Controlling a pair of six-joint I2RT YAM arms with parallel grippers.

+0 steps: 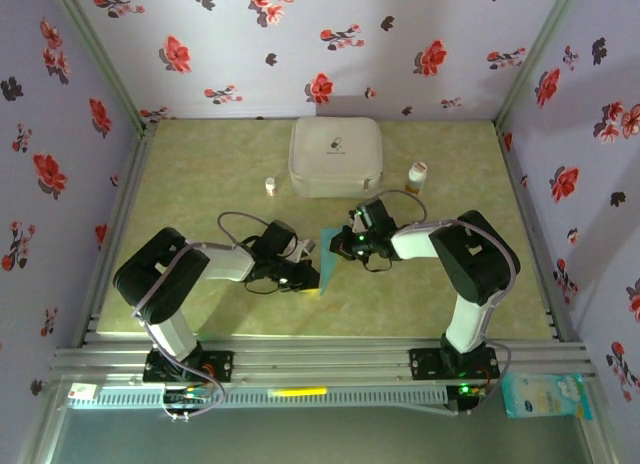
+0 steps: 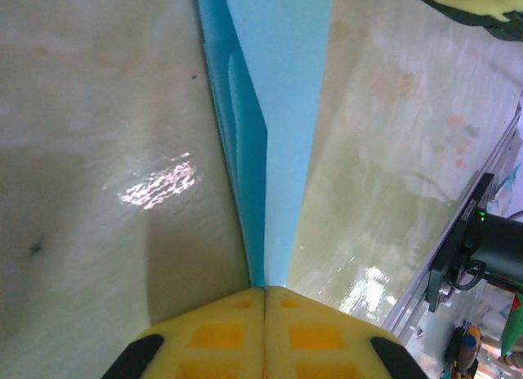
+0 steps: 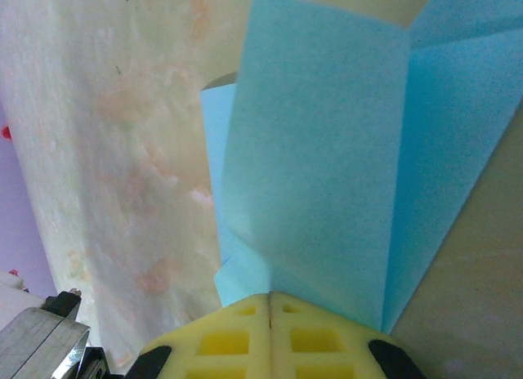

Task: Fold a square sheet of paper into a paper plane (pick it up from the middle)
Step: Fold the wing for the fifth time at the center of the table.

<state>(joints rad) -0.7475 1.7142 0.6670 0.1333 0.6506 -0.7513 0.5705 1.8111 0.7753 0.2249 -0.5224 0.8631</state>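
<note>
Both grippers are closed on the paper. Yellow fingers of the left gripper (image 2: 265, 291) are pressed together with the sheet of paper (image 2: 282, 109) running out from between them, and the right gripper (image 3: 270, 296) pinches the same sheet from the opposite side, its fingers likewise together. From above, the light blue sheet sits over the middle of the table (image 1: 200, 184), between the 2 arms, in front of the white case (image 1: 335, 156) and apart from it.

In the right wrist view the paper shows 1 sharp crease running away from the fingers, with a panel angled to each side and a smaller flap behind on the left. In the left wrist view it appears as narrow layered strips close to the table; whether it touches the surface I cannot tell.

I judge that a fold is being formed or tightened, and a pointed dart shape is already there. To do it well, the 2 grips should move together along the line of the crease, never pulling apart, since paper this thin will likely tear or twist. The edges ought to meet squarely before any pressing, and the crease is best flattened against the table. Only 1 pinch should let go at a time, or the fold may spring open
</note>
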